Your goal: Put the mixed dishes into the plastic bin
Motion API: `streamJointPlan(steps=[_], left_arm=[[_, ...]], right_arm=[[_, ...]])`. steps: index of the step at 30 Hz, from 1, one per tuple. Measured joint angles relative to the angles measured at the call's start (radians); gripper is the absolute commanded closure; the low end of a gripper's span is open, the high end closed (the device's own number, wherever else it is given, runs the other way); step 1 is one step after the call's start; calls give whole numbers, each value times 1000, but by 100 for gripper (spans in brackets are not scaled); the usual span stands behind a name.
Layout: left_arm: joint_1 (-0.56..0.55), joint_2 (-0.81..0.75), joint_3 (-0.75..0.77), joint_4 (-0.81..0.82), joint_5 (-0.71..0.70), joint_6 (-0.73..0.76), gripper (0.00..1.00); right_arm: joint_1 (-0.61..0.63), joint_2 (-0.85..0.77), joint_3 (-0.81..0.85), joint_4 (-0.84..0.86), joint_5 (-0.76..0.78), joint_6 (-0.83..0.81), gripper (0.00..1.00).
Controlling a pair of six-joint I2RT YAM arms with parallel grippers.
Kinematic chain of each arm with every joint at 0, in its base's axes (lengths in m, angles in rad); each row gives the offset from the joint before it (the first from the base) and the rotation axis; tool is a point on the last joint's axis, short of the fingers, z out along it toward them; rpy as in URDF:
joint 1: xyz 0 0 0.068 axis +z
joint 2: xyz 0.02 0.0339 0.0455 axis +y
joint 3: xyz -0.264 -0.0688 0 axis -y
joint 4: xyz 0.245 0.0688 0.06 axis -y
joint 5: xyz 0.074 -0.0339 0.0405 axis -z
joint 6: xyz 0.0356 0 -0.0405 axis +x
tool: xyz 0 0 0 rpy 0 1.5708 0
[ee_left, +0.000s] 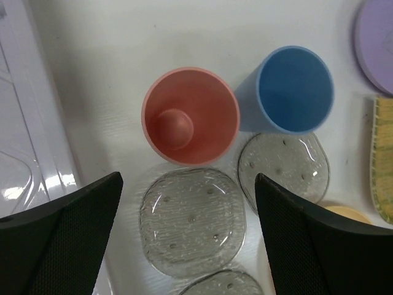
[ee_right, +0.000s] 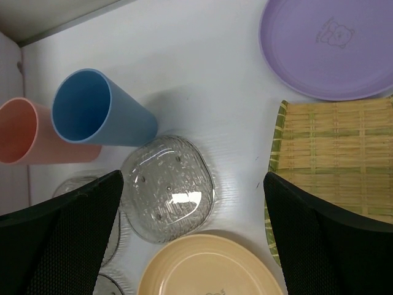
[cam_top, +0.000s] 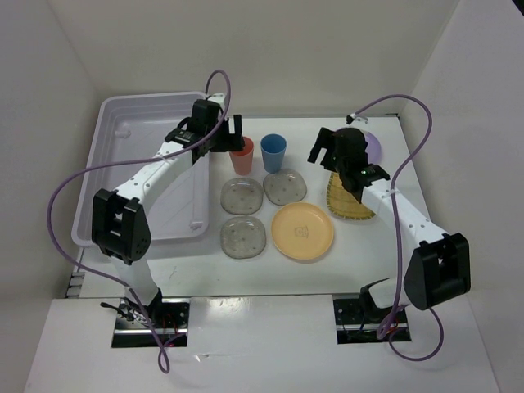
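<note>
The biggest thing here is the plastic bin (cam_top: 106,110), a whitish translucent tub on the left half of the white table (cam_top: 270,274). The left arm reaches across over it. All the dishes are outside of the bin, on the table at its right side.

The round orange-yellow plate (cam_top: 302,232) lies flat near the middle. To its right is the yellow woven-textured plate (cam_top: 342,205), partly hidden under the right arm. Behind that one, near the far right corner, sits the lavender plate (cam_top: 374,147).

The three clear speckled saucers lie between the bin and the plates. Two are in one row, (cam_top: 242,195) and (cam_top: 285,187), and the third (cam_top: 244,237) is in front of the left one.

Just behind the saucers the salmon cup (cam_top: 241,155) and the blue cup (cam_top: 273,152) stand upright, side by side, the salmon one nearer to the bin.

The left gripper (ee_left: 187,178) hangs above the salmon cup. Its fingers are spread wide and it has hold of nothing. The right gripper (ee_right: 193,178) hangs above the far end of the woven plate, between the blue cup and the lavender plate. It is also wide apart, with nothing between its fingers.
</note>
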Motion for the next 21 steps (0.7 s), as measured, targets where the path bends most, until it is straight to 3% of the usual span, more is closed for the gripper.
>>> streamJointPlan(steps=[8,21], left_arm=[[-1,125,90,-4,-71,-18,9],[-8,202,168,-35,-129,-13,12]], right_arm=[[0,11,16,6,-3,18,1],[0,12,16,4,22,21,1]])
